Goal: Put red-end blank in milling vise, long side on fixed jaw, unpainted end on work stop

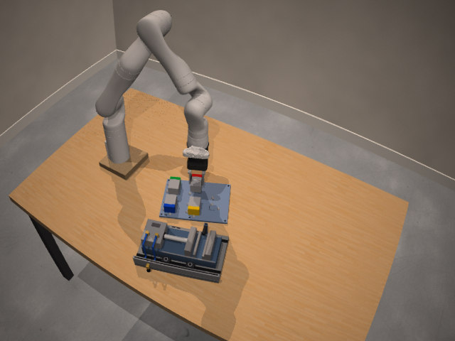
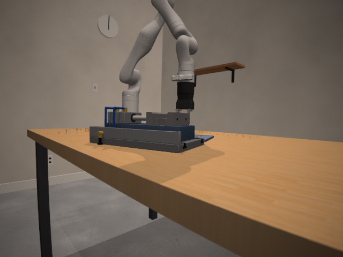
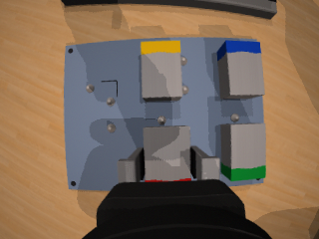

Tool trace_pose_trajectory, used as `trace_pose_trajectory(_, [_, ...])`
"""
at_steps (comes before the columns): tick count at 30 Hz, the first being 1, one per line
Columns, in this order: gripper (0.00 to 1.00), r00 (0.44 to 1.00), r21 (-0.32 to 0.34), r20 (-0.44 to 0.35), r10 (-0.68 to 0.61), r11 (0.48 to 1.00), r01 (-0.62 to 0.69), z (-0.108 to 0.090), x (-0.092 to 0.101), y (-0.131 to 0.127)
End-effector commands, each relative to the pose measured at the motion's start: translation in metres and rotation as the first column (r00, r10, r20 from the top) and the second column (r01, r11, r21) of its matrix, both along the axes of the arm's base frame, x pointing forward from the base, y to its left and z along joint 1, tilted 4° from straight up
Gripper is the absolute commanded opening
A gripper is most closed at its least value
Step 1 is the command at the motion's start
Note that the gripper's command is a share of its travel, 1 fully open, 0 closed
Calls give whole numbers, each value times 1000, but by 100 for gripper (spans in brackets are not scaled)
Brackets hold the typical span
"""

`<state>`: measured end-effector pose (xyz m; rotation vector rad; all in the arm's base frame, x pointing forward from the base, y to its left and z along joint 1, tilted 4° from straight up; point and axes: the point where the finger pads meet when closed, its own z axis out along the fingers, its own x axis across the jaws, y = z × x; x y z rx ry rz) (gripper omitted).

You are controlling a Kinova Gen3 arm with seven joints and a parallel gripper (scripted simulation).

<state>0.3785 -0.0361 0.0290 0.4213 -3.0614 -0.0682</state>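
Observation:
The grey blank with the red end (image 1: 196, 183) is at the back of the blue plate (image 1: 196, 202); it also shows in the wrist view (image 3: 166, 153). My gripper (image 1: 196, 180) is shut on this blank across its long sides, its fingers at either side in the wrist view (image 3: 167, 167). The blank is a little above the plate or just on it; I cannot tell which. The vise (image 1: 181, 247) stands in front of the plate, with its fixed jaw (image 1: 210, 245) at the right and the hosed block (image 1: 153, 234) at the left.
Blanks with a green end (image 1: 174, 184), a blue end (image 1: 169, 203) and a yellow end (image 1: 193, 205) lie on the plate. The plate's right part has bare pegs (image 1: 214, 207). In the side view the vise (image 2: 143, 133) hides most of the plate.

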Motion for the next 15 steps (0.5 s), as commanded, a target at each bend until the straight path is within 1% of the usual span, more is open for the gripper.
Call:
trace_pose_trajectory(1, [0, 1000, 0, 2, 0, 1000, 0, 4, 1, 0])
trace_pose_trajectory(15, [0, 1000, 0, 9, 1, 1000, -1, 30, 2, -1])
